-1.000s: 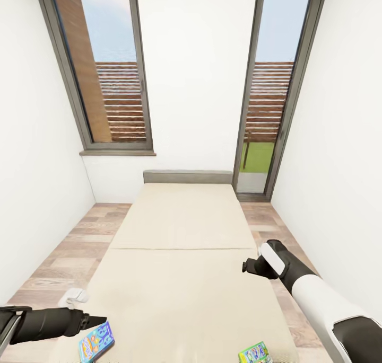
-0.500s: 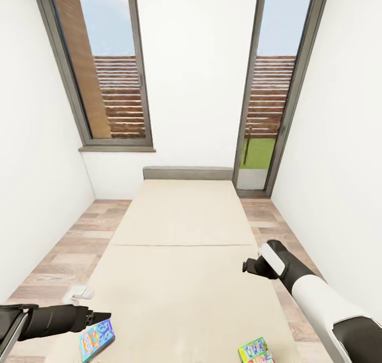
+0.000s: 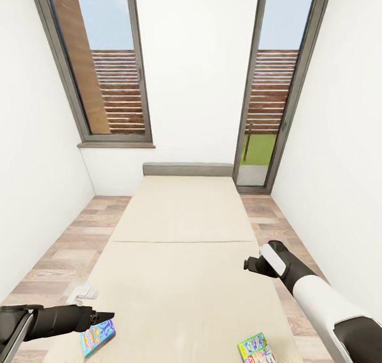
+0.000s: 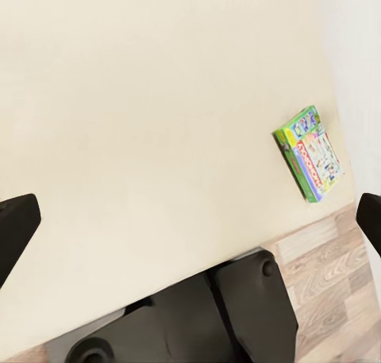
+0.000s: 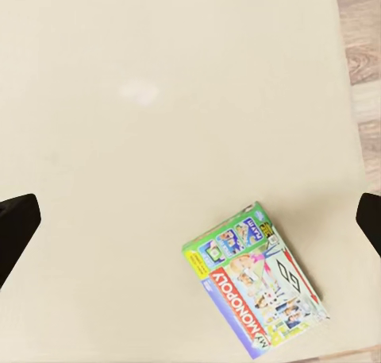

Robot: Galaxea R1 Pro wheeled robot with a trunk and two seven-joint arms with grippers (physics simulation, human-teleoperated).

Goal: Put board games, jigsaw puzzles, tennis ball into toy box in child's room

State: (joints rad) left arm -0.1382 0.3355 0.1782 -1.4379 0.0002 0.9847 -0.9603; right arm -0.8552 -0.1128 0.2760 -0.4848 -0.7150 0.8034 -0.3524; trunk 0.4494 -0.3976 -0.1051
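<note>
Two board games lie on the near end of the beige bed point(image 3: 183, 230). A blue one point(image 3: 97, 335) is at the left corner. A green, lettered MONOPOLY one point(image 3: 256, 348) point(image 5: 258, 291) point(image 4: 311, 152) is near the right edge. My left gripper point(image 3: 103, 316) point(image 4: 190, 224) hovers just above the blue game, open and empty. Farther up the right side of the bed, my right gripper point(image 3: 249, 264) point(image 5: 190, 220) hangs open over the mattress, beyond the green game. The table, toy box, jigsaw puzzles and tennis ball are out of view.
The bed fills a narrow room with white walls close on both sides. Strips of wood floor point(image 3: 63, 246) run along each side. A small white object point(image 3: 82, 293) shows over the left edge of the bed. Tall windows point(image 3: 114, 66) stand behind the grey headboard point(image 3: 188, 169).
The whole picture has shifted, so the camera has moved. My left gripper has reached slightly farther over the bed beside the blue game. The right arm holds its pose.
</note>
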